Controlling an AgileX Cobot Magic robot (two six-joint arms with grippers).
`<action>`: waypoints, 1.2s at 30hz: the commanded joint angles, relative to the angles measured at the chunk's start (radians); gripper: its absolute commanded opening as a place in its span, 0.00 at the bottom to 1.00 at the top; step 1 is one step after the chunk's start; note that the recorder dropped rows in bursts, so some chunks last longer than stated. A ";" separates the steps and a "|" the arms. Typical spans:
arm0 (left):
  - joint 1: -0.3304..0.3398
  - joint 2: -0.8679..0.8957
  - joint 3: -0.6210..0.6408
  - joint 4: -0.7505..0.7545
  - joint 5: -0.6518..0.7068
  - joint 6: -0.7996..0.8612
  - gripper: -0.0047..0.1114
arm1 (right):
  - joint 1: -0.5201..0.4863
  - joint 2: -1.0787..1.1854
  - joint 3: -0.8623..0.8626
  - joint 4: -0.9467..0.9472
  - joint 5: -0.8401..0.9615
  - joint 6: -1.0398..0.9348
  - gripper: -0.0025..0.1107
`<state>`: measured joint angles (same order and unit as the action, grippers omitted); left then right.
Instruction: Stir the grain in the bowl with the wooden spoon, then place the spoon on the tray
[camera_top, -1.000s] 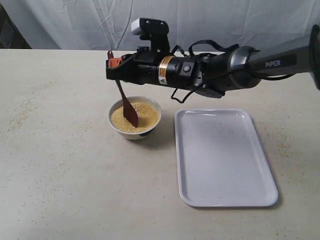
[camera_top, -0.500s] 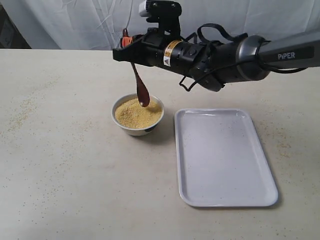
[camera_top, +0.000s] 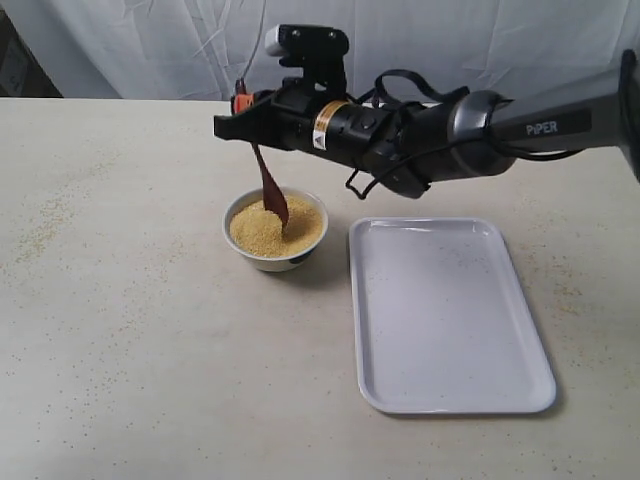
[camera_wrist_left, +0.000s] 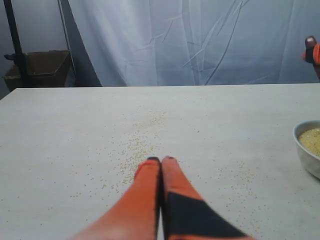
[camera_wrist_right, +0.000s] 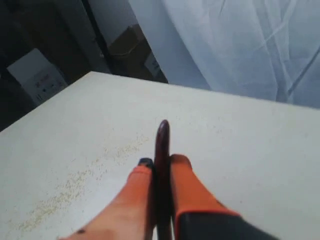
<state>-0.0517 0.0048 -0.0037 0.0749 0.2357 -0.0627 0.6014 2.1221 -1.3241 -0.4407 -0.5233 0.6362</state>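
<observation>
The small white bowl holds a mound of yellow grain left of the white tray. My right gripper reaches across above the bowl and is shut on the handle of the dark wooden spoon. The spoon hangs slanted, its scoop dipped into the grain. In the right wrist view the spoon handle sticks out between the orange fingers of that gripper. My left gripper is shut on nothing, well above the table; the bowl's rim shows at that view's edge.
Loose grain is scattered on the beige tabletop, mostly left of the bowl. A white cloth backdrop hangs behind the table. A brown box stands beyond the table's far corner.
The spoon was in the grain, lifted clear half a second ago, and now its scoop is back down in the grain. The right gripper has shifted slightly left and lower.
</observation>
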 joint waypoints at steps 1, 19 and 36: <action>0.001 -0.005 0.004 -0.003 -0.005 -0.003 0.04 | -0.031 -0.015 -0.032 0.005 0.088 -0.044 0.01; 0.001 -0.005 0.004 -0.003 -0.005 -0.003 0.04 | 0.003 -0.015 -0.038 -0.024 0.026 -0.045 0.01; 0.001 -0.005 0.004 -0.003 -0.005 -0.003 0.04 | -0.008 -0.300 -0.038 -0.031 0.457 -0.091 0.01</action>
<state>-0.0517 0.0048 -0.0037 0.0749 0.2357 -0.0627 0.6065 1.9052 -1.3595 -0.4633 -0.2437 0.5537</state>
